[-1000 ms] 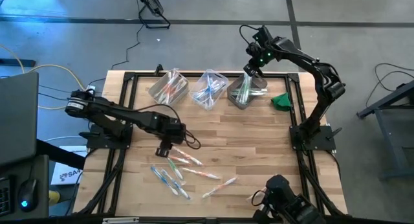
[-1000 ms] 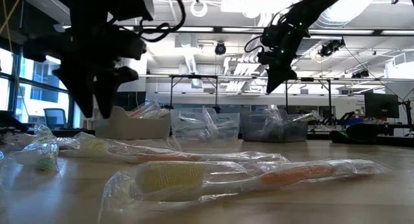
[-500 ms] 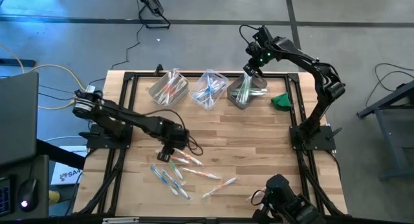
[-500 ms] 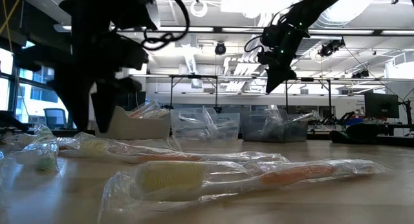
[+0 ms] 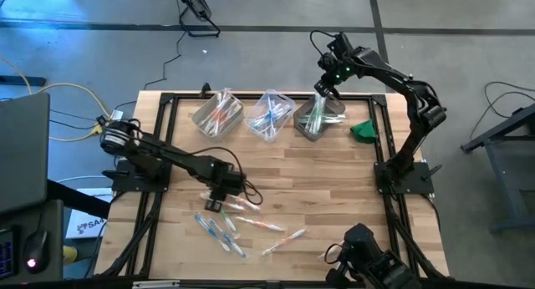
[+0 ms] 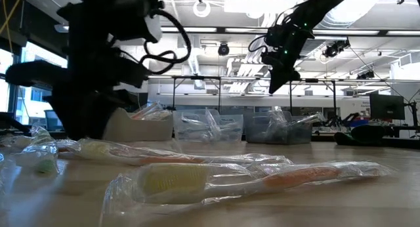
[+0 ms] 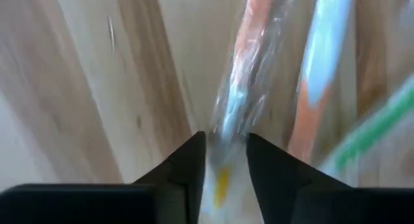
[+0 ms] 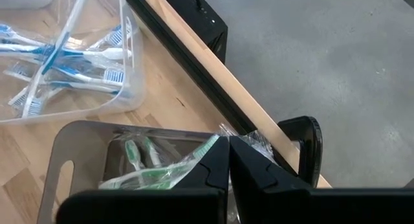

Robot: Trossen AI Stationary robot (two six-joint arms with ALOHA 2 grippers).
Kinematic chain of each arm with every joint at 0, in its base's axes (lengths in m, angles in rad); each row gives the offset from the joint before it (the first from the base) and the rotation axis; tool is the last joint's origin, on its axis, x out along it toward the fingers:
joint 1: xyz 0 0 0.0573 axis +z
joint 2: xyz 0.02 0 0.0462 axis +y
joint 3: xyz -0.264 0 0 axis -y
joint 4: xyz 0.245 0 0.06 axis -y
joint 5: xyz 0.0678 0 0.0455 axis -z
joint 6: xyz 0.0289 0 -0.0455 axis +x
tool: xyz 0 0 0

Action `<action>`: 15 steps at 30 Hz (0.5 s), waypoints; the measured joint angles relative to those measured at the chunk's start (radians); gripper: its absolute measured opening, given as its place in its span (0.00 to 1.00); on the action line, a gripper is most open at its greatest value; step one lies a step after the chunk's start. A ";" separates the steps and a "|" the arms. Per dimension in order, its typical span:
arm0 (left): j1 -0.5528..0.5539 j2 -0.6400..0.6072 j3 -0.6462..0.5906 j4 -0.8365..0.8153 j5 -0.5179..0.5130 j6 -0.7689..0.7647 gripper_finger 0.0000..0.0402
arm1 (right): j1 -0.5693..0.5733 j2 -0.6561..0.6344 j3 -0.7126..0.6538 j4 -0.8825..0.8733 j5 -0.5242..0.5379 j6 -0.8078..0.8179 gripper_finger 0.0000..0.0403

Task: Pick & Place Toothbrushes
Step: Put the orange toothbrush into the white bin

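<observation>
Along the far edge of the desk (image 5: pixel 334 176) stood three bins: a clear bin (image 5: pixel 219 114) with orange-handled toothbrushes, a second clear bin (image 5: pixel 272 115) with blue ones, and a grey bin (image 5: pixel 318 118) with green ones. Loose wrapped toothbrushes (image 5: pixel 238 222), about eight, lay scattered on the near part of the desk. Down among them, the left gripper (image 5: pixel 215 197) had its jaws narrowly parted around a wrapped orange-handled toothbrush (image 7: pixel 249 75), whether gripping I could not tell. Above the grey bin, the right gripper (image 5: pixel 324 90) had its jaws closed on nothing.
</observation>
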 joint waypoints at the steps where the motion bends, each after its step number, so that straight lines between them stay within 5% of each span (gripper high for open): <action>1: 0.000 0.008 0.002 0.025 0.000 -0.009 0.25 | 0.000 0.000 0.000 0.000 0.000 0.000 0.01; 10: 0.000 0.022 0.005 0.027 -0.005 -0.043 0.03 | 0.000 0.000 0.000 0.000 0.000 0.000 0.01; 15: 0.014 0.012 0.003 0.017 -0.017 -0.072 0.02 | 0.000 0.000 0.000 -0.013 0.000 -0.019 0.01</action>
